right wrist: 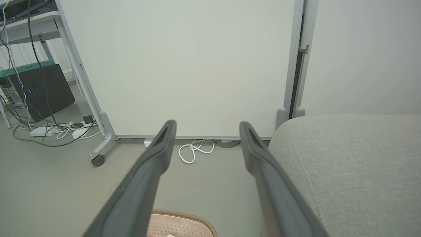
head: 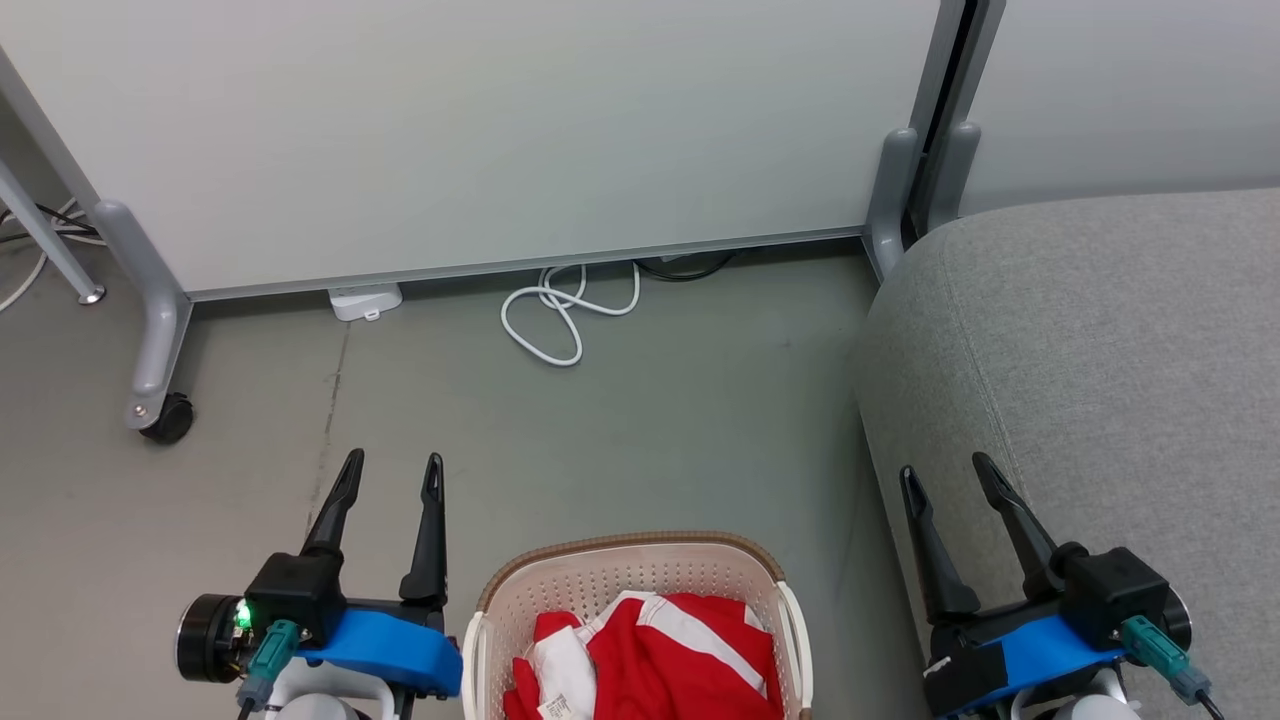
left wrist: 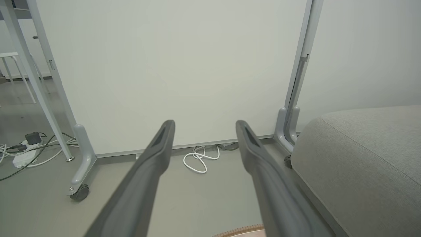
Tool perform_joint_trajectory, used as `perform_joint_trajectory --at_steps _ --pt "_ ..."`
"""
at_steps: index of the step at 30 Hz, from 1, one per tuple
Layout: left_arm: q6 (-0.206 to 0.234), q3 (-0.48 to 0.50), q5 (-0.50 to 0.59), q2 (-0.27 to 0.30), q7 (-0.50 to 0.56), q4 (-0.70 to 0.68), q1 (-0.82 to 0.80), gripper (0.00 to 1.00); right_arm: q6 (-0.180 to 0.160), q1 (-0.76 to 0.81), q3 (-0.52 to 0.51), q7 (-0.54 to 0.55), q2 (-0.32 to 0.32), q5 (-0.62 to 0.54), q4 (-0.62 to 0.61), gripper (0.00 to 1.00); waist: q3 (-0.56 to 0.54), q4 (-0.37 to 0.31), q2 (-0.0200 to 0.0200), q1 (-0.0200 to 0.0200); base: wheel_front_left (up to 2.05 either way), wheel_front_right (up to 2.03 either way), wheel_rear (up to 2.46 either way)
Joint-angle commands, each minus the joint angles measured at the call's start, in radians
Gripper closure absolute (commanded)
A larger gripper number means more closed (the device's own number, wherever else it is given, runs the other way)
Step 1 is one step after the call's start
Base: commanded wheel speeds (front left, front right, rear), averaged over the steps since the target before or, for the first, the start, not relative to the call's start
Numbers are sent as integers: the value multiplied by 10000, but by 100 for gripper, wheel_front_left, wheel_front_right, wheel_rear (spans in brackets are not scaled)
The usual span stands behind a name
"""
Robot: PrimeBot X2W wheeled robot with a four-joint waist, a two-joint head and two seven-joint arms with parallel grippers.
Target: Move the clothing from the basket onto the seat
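At the near left, the left gripper [head: 394, 460] hovers empty, jaws apart, just beside the basket [head: 620, 545], where the red clothing [head: 680, 650] lies bunched. Farther right, the right gripper [head: 943, 466], jaws likewise spread and empty, hangs over the near edge of the seat [head: 1100, 350]. A shallow pinch may slip off; trailing cloth could snag the basket, tip it, or drop short onto the floor [head: 650, 430].

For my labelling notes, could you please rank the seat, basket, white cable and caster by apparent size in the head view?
1. seat, though cropped at the frame edge
2. basket, cropped at the bottom and nearer the camera
3. cable
4. caster
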Motion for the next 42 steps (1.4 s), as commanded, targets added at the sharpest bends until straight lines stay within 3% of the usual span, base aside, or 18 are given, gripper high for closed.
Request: perform_joint_trajectory --at_steps 1,15,22,33,42 --pt "-14 -39 118 -15 -49 32 -136 0 5 -143 5 -36 -55 -15 -6 0 54 -27 0 0 0 0 0" --pt "-99 -860 775 305 -39 1040 -1064 0 5 -671 356 -35 -51 26 -625 0 1119 -960 0 0 0 0 0" --pt "-170 -1528 976 859 -39 2184 -2071 0 5 -1241 791 -33 -46 202 -1104 0 2302 -1876 0 0 0 0 0" --pt "-162 -3274 1098 1761 -39 4876 -3968 0 5 -2112 1232 -33 -40 623 -1779 0 4411 -2908 0 0 0 0 0" --pt "-161 -5321 1194 2404 1 7392 -5361 0 5 -2813 1677 -35 -43 797 -2401 0 5979 -3546 0 0 0 0 0"
